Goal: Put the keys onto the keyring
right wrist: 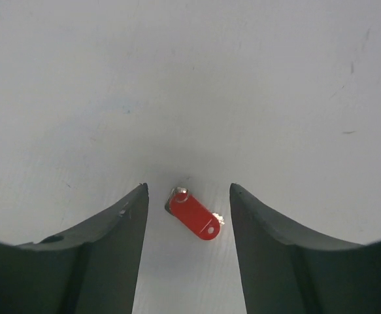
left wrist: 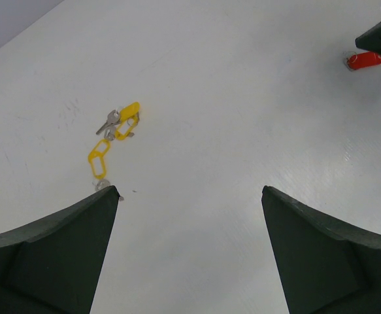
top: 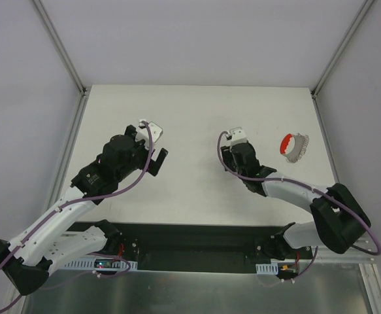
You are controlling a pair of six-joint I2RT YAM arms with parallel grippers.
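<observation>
We see a white surface [top: 197, 111] between pale walls [top: 20, 98]; the keyring [top: 293, 147] lies toward its right edge. The left claw [left wrist: 190, 196] stands spread wide and empty, yellow-tagged keys [left wrist: 115, 134] lying ahead of it. The right claw [right wrist: 189, 193] is likewise parted, a red key tag [right wrist: 195, 214] lying between its fingers, ungripped.

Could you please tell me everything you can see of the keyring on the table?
The keyring shows only in the top view, and small. It is a loop: a thick red, plastic-looking crescent forms its left half, a silvery-grey ribbed, metal-looking part its right. It lies on the white table, toward the far right, beside the right gripper but apart from it. Only the table touches it, and nothing appears to hang on it.
</observation>
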